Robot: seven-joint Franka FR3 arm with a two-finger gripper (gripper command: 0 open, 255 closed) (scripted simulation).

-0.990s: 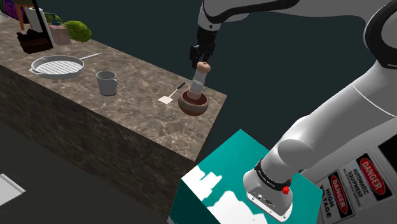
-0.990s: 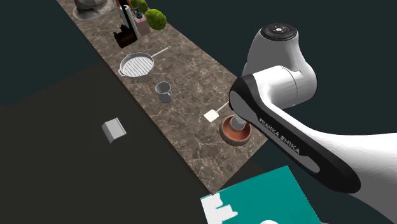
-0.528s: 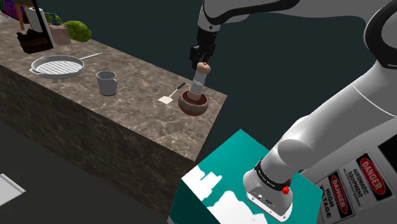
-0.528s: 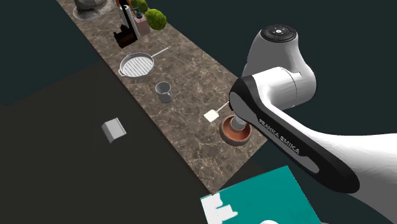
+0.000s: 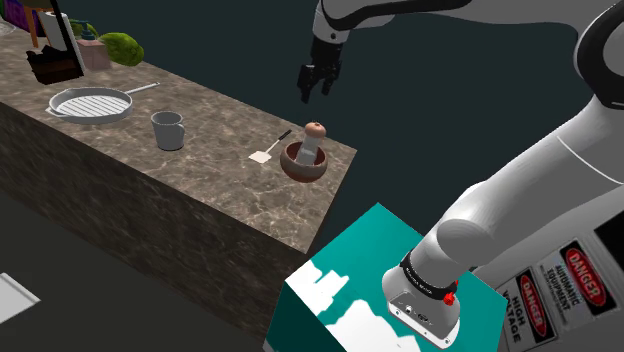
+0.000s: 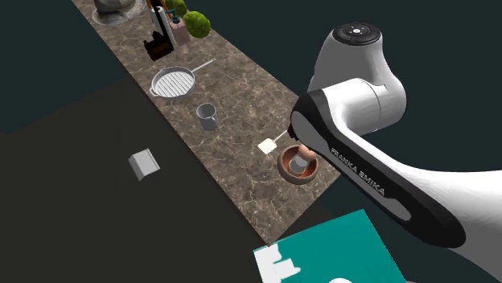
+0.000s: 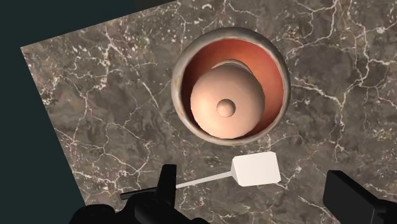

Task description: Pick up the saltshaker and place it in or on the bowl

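The saltshaker (image 5: 314, 140), pale with a rounded brownish cap, stands upright inside the brown bowl (image 5: 293, 167) near the counter's corner. My gripper (image 5: 318, 80) hangs open a short way above it, touching nothing. From the wrist, the shaker's cap (image 7: 228, 105) sits in the middle of the bowl's orange inside (image 7: 278, 67), beyond my gripper (image 7: 254, 191), whose two black fingers stand wide apart. In the second exterior view the saltshaker (image 6: 302, 159) shows in the bowl (image 6: 283, 166), partly behind the arm.
A white spatula (image 5: 265, 155) lies on the marble counter beside the bowl, also seen as the spatula (image 7: 256, 170) between my fingers. Farther along stand a grey mug (image 5: 168, 130) and a grill pan (image 5: 90, 103). The counter's edge (image 5: 335, 190) drops off just past the bowl.
The gripper has opened and let go of the saltshaker, then risen. The saltshaker has dropped lower into the bowl and stands there alone.
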